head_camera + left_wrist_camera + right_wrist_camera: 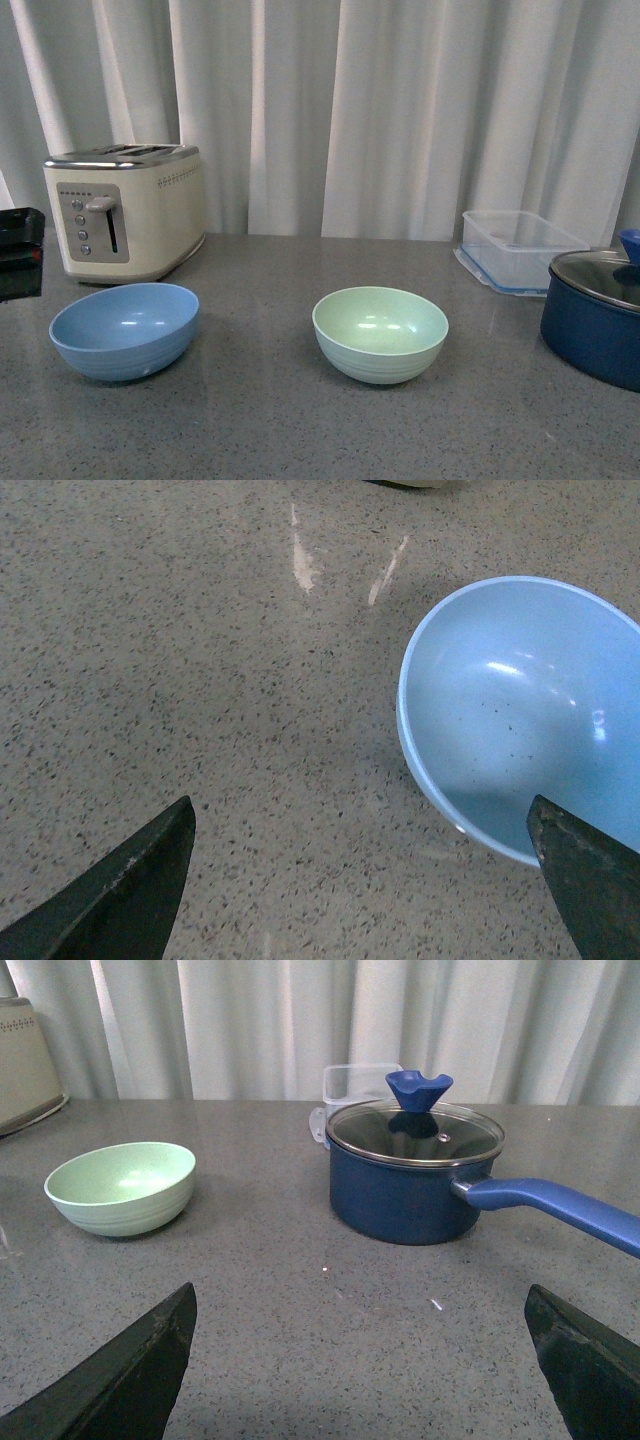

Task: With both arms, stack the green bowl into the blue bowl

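Green bowl [380, 333] sits upright on the grey speckled countertop [280, 430], right of centre. Blue bowl [124, 328] is upright to its left, well apart, just in front of the cream toaster [125, 212].

Left gripper [360, 880]: jaws spread wide, holding nothing; one fingertip [590, 875] overlaps the blue bowl's rim, contact unclear.

Right gripper [360, 1360]: jaws spread wide, holding nothing, low over the countertop, facing the green bowl and the lidded dark blue pot [410, 1185]. A clear plastic container [520, 248] stands behind the pot.

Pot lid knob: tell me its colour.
The knob is dark blue; right wrist view shows it best.
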Robot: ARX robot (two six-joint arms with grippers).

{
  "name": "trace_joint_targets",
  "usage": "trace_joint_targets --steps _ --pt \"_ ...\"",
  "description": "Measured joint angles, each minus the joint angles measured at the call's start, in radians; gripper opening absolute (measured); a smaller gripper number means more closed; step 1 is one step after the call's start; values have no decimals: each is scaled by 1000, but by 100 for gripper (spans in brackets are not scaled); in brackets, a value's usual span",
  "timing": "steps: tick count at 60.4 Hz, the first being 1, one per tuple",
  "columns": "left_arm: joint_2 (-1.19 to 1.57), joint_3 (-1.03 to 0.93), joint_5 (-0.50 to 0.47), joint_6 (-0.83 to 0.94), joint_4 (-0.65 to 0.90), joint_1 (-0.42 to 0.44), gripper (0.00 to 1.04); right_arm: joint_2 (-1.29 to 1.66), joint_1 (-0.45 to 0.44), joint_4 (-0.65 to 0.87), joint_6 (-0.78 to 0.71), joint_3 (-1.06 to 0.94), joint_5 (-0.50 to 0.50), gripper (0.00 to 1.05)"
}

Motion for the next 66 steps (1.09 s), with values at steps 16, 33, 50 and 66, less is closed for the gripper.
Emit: trace_joint_targets --steps 16,33,50,66 --pt "157 118 -23 2 -8 -34 98 0 0 0 0 0 0 95" --pt "288 216 -65 -10 -11 -39 98 0 0 0 0 0 0 95" --pt "373 261 -48 -57 -27 -48 92 0 0 0 0 0 0 95" --pt "382 282 -51 -109 -51 -70 49 0 0 0 0 0 0 95"
